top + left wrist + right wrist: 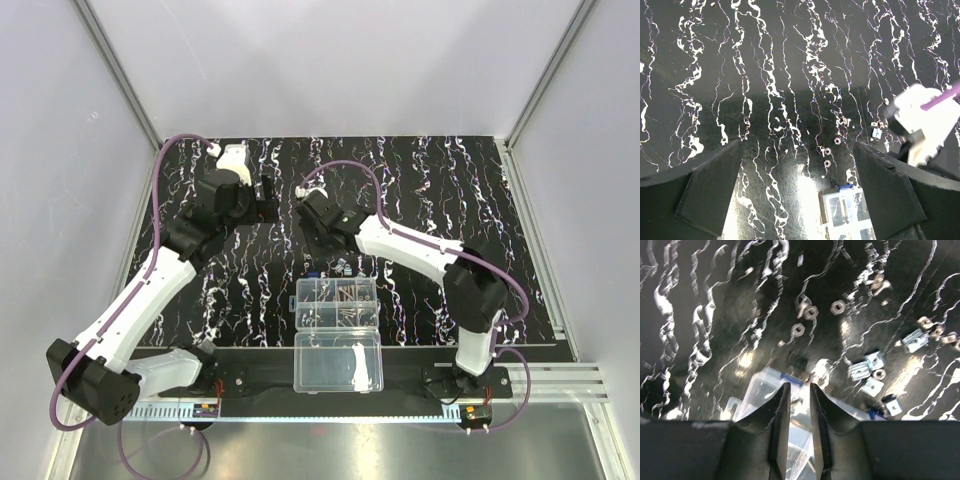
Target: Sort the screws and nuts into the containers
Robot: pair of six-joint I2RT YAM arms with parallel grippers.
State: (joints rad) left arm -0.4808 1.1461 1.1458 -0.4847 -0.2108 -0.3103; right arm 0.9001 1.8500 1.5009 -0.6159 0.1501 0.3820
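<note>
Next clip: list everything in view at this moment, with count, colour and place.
mat: one, black with white streaks, under everything.
containers: one clear divided box, at the middle of the mat's near edge.
lid half: one, clear, nearer the bases.
screws: several, coppery, inside the containers.
nuts: several, silvery, loose beyond the containers.
square pieces: several, silvery, beside the nuts.
left tool: black, open, above the far mat.
right tool: black, fingers nearly together, over the containers' far edge.
</note>
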